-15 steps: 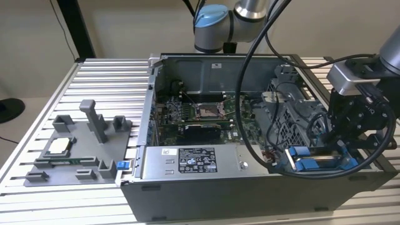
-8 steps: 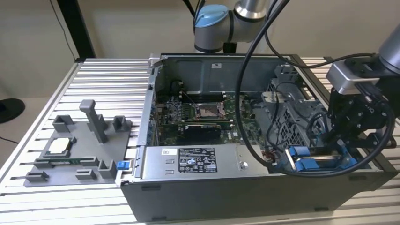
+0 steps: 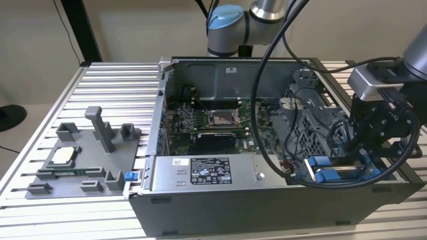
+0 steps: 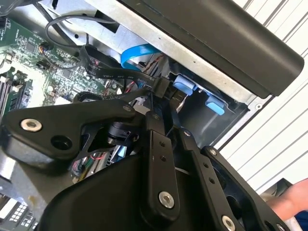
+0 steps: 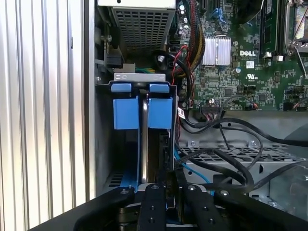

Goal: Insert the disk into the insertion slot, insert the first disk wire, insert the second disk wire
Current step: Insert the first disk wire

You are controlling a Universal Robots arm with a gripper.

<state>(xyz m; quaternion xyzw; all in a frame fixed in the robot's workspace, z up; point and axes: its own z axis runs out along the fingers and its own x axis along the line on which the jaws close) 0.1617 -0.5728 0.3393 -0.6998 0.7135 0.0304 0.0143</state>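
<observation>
Plain beige wall (image 3: 133,25) closes the scene at the rear under even, soft light. A black vertical post (image 3: 81,27) stands against it towards the exterior view's left. A ribbed silver aluminium-slat table (image 3: 107,85) spans the foreground. Past its edge at the exterior view's left, pale floor (image 3: 13,145) carries a dark round base (image 3: 8,117).

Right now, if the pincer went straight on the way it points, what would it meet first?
Probably the disk's blue carrier, seated in the insertion slot right ahead of the pincer, though depth is unclear.
</observation>
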